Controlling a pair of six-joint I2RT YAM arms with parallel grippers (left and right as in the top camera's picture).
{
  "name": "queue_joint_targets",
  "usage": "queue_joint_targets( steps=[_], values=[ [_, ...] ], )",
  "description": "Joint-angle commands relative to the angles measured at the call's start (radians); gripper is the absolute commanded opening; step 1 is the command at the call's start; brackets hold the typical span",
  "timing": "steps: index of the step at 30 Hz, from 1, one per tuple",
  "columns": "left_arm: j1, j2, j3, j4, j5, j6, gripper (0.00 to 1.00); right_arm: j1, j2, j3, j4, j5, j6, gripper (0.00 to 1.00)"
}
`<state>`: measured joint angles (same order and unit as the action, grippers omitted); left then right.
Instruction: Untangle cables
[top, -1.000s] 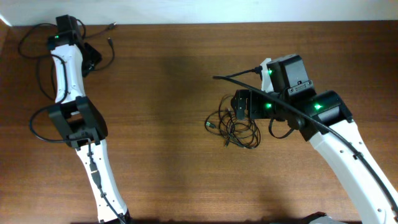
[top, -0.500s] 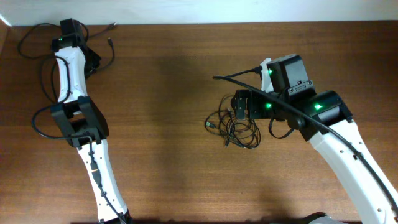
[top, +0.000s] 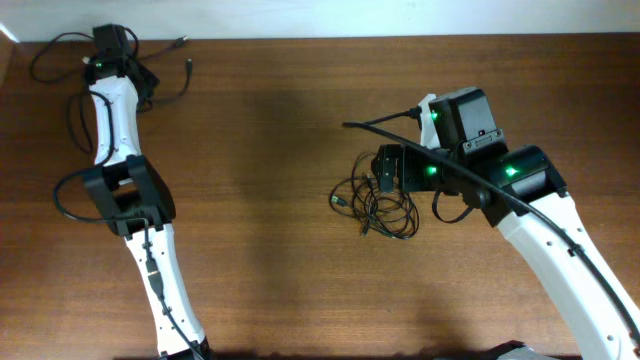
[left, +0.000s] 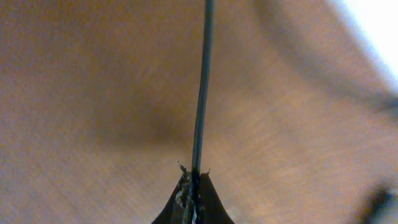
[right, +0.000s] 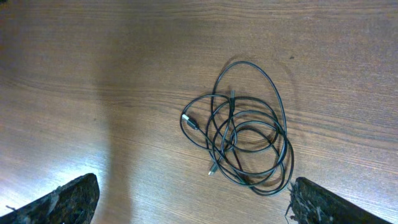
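Brown wooden table (top: 270, 220) carries both arms: the right arm (top: 545, 215) reaches in from the lower right to mid-table, and the left arm (top: 112, 110) is stretched to the far left corner. The right gripper (right: 194, 186) stands spread wide, holding nothing, above a tangle of cables (right: 239, 130) that lies in overlapping loops on the wood, right of centre. The left gripper (left: 194, 177) is pinched tight on a single cable (left: 202, 87), a thin black cord running straight away from the fingertips, its slack looping around the far left corner in the overhead view.
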<state>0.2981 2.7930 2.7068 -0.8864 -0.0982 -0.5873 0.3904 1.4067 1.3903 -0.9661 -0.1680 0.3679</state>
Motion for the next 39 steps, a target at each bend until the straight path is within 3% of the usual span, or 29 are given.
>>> queue_joint_targets(
  steps=[1,3,4,7,10,11,17,23,25,30,32,37,39],
  values=[
    [0.037,-0.015,0.166,0.09,0.166,-0.036,0.0,-0.005,0.003,0.003,-0.004,-0.009,0.008,0.99],
    [0.042,-0.015,0.199,0.151,0.215,-0.042,0.0,-0.005,0.003,0.003,-0.003,-0.009,0.008,0.98],
    [0.041,-0.014,0.2,0.157,0.207,-0.042,0.15,-0.005,0.003,0.003,-0.003,-0.009,0.008,0.99],
    [0.041,-0.008,0.175,0.122,0.117,-0.041,0.29,-0.005,0.003,0.003,-0.007,-0.013,0.008,0.99],
    [0.042,-0.007,0.116,0.087,0.016,0.011,0.88,-0.005,0.003,0.003,-0.015,-0.036,0.008,0.99],
    [0.043,-0.007,0.084,0.087,0.015,0.067,1.0,-0.005,0.003,0.003,-0.015,-0.046,0.008,0.99],
    [0.046,-0.008,0.024,0.043,0.039,0.118,0.99,-0.005,0.003,0.003,-0.015,-0.059,0.008,0.99],
    [0.05,-0.092,0.024,0.016,0.243,0.118,0.99,-0.005,0.003,0.003,-0.03,-0.065,0.007,0.99],
    [0.049,-0.142,0.024,-0.051,0.311,0.119,0.99,-0.005,0.003,0.003,-0.035,-0.065,0.008,0.98],
    [0.035,-0.167,0.024,-0.181,0.311,0.071,0.97,-0.005,0.003,0.003,-0.031,-0.065,0.008,0.99],
    [0.021,-0.149,0.024,-0.257,0.253,-0.008,0.91,-0.005,0.003,0.003,-0.023,-0.065,0.008,0.98],
    [-0.035,-0.114,0.023,-0.311,-0.049,-0.011,0.87,-0.005,0.003,0.003,-0.026,-0.066,0.008,0.99],
    [-0.053,-0.105,0.023,-0.309,-0.094,-0.011,0.87,-0.005,0.003,0.003,-0.025,-0.066,0.008,0.98]
  ],
)
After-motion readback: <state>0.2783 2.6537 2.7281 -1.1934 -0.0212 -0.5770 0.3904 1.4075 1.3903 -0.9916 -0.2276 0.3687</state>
